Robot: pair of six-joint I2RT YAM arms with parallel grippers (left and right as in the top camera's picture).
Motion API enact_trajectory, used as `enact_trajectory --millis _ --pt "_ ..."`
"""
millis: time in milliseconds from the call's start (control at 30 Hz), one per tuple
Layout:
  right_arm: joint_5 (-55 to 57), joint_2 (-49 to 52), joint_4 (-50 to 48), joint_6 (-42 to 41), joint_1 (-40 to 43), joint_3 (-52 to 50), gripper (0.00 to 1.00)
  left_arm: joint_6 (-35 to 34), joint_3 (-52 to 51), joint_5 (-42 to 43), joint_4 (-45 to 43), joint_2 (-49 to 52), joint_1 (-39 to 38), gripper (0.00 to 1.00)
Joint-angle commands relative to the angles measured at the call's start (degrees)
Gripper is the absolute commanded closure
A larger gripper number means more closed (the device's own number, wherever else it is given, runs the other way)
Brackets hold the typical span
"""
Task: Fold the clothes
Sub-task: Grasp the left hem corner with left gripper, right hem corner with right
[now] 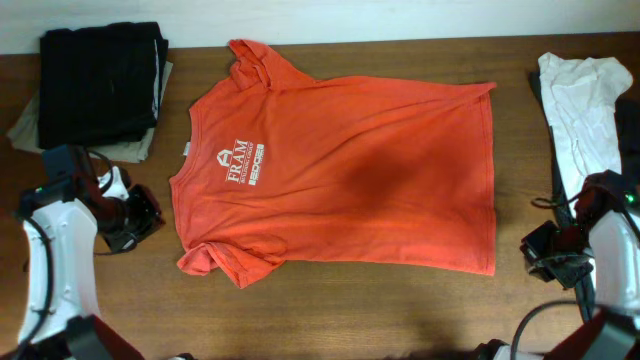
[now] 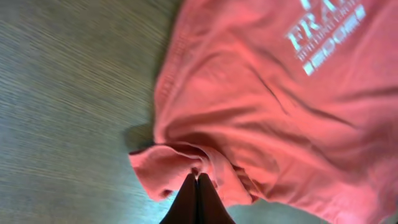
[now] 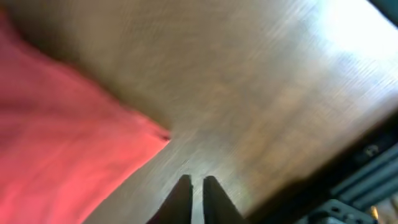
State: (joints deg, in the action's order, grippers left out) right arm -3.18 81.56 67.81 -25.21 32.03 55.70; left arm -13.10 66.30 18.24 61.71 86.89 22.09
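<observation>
Orange-red T-shirt (image 1: 350,170) lies spread flat across the middle of the wooden table (image 1: 350,320) in the overhead view; collar toward the left of the frame, hem toward the right; white lettering (image 1: 238,168) faces up near the collar; a darker patch shows at mid-chest; the lower-left sleeve (image 1: 215,262) is bunched and curled under, the upper sleeve is creased at the top of the frame.

Your left gripper (image 2: 197,177) sits at the left of the overhead frame, just beside the collar edge and off the cloth; in the left wrist view its dark fingers are clenched together, tips in front of the rumpled sleeve fold; you cannot tell whether they touch the fabric; nothing shows pinched between them.

Your right gripper (image 3: 196,180) sits at the lower right of the overhead frame, near the hem corner; the right wrist view is blurred; the fingers stand a narrow slit apart over bare wood, holding nothing; the shirt corner lies to their left, apart.

Upper left: folded black clothes (image 1: 100,80) stacked on a beige piece (image 1: 25,130); upper right: a crumpled white garment (image 1: 580,100).
</observation>
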Motion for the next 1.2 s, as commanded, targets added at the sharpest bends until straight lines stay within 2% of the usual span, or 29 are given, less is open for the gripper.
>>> enact_trajectory --millis 0,33,67,167,300,467,567,667,900,1033,1133,1167 --pt "-13.51 -3.08 -0.68 9.27 0.17 0.24 0.23 -0.11 -0.09 1.09 2.49 -2.47 -7.65 0.75" --pt "-15.39 -3.06 -1.01 9.84 0.17 0.24 0.05 -0.13 -0.35 1.09 2.80 -2.47 -9.70 0.43" --pt "-15.91 -3.04 -1.20 9.81 0.17 0.24 0.01 -0.13 -0.70 1.09 2.86 -2.47 -11.54 0.01" --pt "-15.89 -3.04 -2.03 9.99 0.20 0.24 0.01 -4.52 -3.67 1.11 3.54 -2.47 -17.97 0.01" --pt "-15.87 -3.04 -2.25 9.99 0.20 0.22 0.01 -9.51 -9.57 0.85 2.54 -2.47 -21.55 0.01" --pt "-15.87 -3.04 -3.28 9.99 0.20 0.22 0.01 -19.34 -20.04 0.87 -6.95 -2.47 -21.59 0.01" --pt "-15.87 -3.04 -3.30 10.01 0.20 0.22 0.01 -19.91 -23.69 0.11 -12.15 -2.47 -21.59 0.01" --pt "-15.85 -3.04 -3.32 10.03 0.20 0.22 0.01 -21.05 -24.22 -6.05 -14.45 -2.47 -21.57 0.01" --pt "-15.87 -3.04 -3.28 10.43 0.20 0.22 0.01 -21.18 -24.22 -6.03 -20.02 0.13 -21.55 0.02" --pt "-15.87 -3.04 -3.23 10.43 0.20 0.22 0.01 -21.14 -24.22 -5.55 -20.98 3.45 -21.55 0.11" --pt "-15.87 -3.04 -3.30 10.43 0.20 0.22 0.01 -21.11 -24.22 -3.06 -20.98 3.74 -21.57 0.28" --pt "-15.87 -3.04 -3.32 10.40 0.20 0.22 0.01 -20.92 -24.22 -1.62 -20.98 3.74 -21.57 0.31"
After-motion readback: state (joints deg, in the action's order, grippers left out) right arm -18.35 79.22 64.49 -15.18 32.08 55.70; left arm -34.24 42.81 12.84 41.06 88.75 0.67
